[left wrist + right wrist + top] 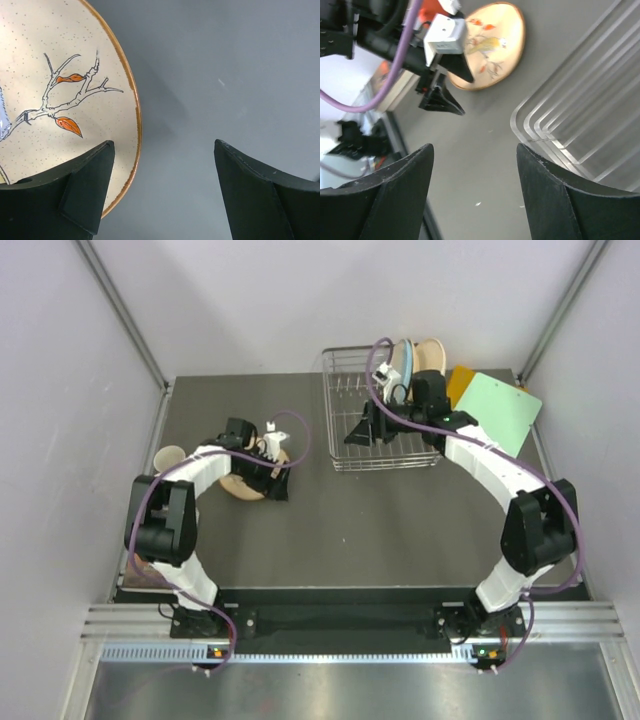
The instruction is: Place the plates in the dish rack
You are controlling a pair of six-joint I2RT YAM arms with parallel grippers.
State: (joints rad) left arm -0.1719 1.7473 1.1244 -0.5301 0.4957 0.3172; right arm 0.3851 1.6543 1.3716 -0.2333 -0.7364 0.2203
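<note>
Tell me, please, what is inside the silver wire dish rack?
The dish rack holds a white-and-light-blue round plate and a tan round plate, upright at its back right. The right arm covers what lies beneath it.

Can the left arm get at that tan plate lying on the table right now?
Probably yes. The left tool is open right at the tan plate, with one jaw above its face and the other above bare table. The rim lies between them, and nothing else seems to block it.
</note>
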